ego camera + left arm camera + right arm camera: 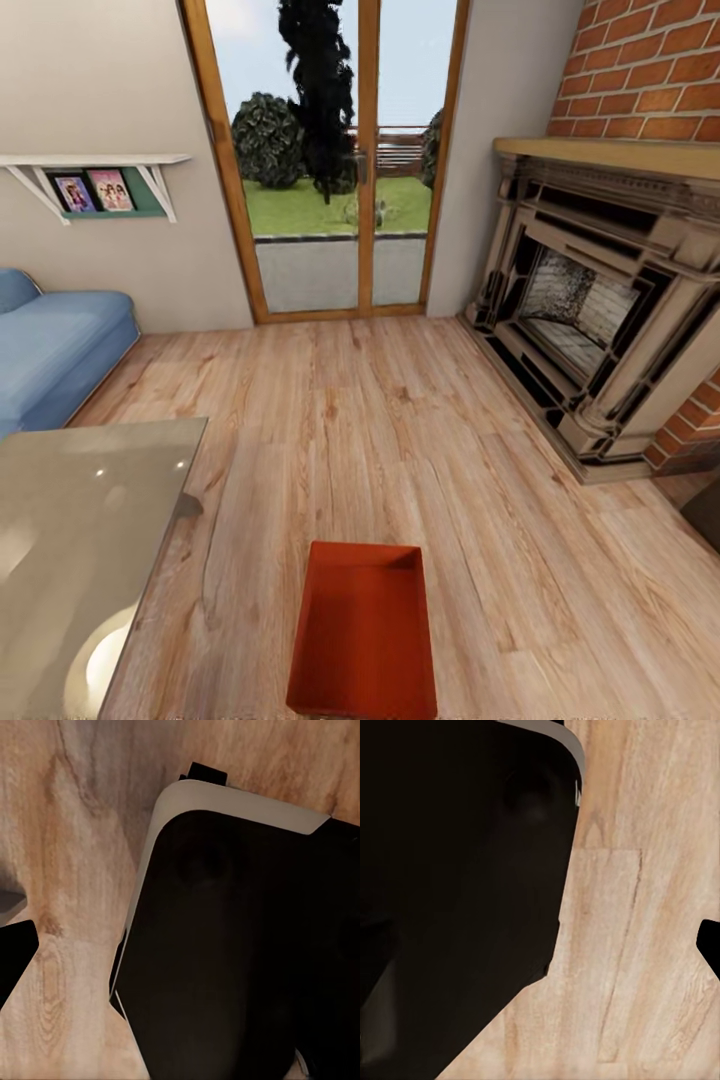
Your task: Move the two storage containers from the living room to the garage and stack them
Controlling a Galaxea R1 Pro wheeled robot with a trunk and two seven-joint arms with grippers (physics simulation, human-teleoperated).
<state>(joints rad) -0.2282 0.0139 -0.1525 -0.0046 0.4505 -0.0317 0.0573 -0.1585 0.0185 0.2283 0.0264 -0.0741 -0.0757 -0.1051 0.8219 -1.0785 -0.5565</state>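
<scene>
Now, room: the robot is standing in the living room, looking over the wood floor (400,440) toward the glass doors (330,160).
Container: one orange-red storage container (362,640) is sitting open side up on the wood floor, right in front of the robot and well apart from the fireplace (600,300).
Long side: it is pointing from the robot toward the glass doors.
Beside it: a glass-topped desk (80,540) is standing on the container's left.
Arms: both wrist cameras are looking down at wood planks and a dark robot part.
Nearer arm: I cannot tell; the container is lying about in the middle.
End effectors: I cannot tell if either is wide or narrow.
</scene>
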